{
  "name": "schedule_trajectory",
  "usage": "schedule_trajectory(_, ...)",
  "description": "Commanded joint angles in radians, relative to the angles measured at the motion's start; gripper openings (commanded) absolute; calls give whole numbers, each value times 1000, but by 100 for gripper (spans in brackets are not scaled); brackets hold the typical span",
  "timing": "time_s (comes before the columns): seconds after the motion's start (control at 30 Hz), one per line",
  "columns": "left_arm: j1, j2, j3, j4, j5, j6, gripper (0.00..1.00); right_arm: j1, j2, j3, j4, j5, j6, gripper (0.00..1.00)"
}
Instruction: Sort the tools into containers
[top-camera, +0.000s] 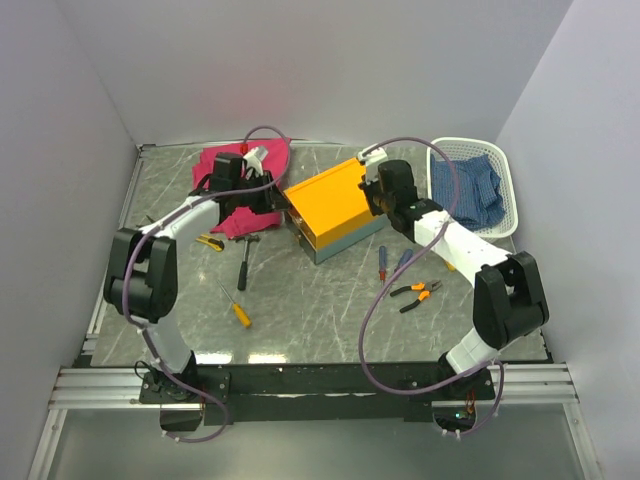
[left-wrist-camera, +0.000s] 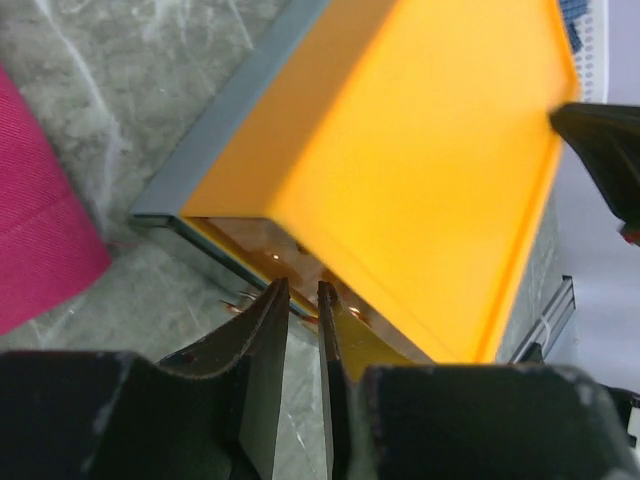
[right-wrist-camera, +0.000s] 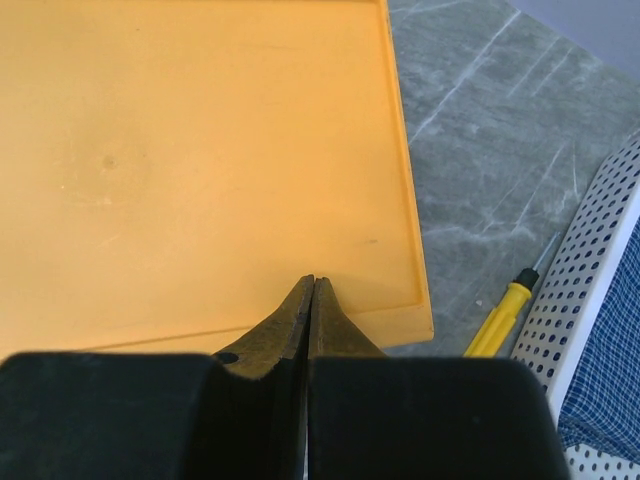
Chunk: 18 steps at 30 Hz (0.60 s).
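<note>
Grey marbled table carries everything. Rectangular orange-yellow toolbox with a teal-grey base sits at its middle, turned at an angle, with no tool inside that can be seen. White oval plastic lattice basket stands at the far right, holding only a blue checked cloth. Crumpled magenta cloth lies far left of the toolbox.

Left claw is at the toolbox's left end, its fingers a narrow slit apart; whether they pinch anything I cannot tell. Right claw is clenched on nothing, tips over the lid's right edge.

All tools lie on the table. Left of the toolbox are a black-handled steel hammer, a yellow-black utility knife and, nearer, a yellow-handled screwdriver. On the near right are orange-black pliers, a blue-handled screwdriver and a 2nd blue-handled screwdriver. A 2nd yellow-handled screwdriver lies just beside the basket's wall.
</note>
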Motion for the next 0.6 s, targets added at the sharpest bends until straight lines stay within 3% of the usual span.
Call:
schedule_trajectory(0.0,-6,52,85,45,9,-3,24,20,-1,-64,-176,-29,9,0)
schedule_trajectory(0.13,-6,61,108,5,18,-7,25,20,-19,-62,-169,-21,4,0)
schedule_trajectory(0.23,9,-15,70,-45,0,2,31,20,-47,-35,-161,-37,12,0)
schedule_trajectory(0.33,32,-138,-22,-23,-48,-16,49,20,-67,46,-144,-49,13,0)
schedule_trajectory(0.37,34,-182,-52,-21,-60,-18,62,22,-70,63,-138,-59,6,0)
schedule_trajectory(0.4,35,-199,-65,-19,-66,-16,65,20,-72,80,-133,-75,4,7)
schedule_trajectory(0.43,35,-212,-76,-16,-69,-24,68,20,-68,117,-129,-75,3,26)
schedule_trajectory(0.53,35,-227,-135,54,-62,-84,78,20,-47,181,-126,-116,-7,53)
schedule_trajectory(0.57,37,-216,-152,63,-59,-93,80,20,-36,198,-136,-129,-19,59)
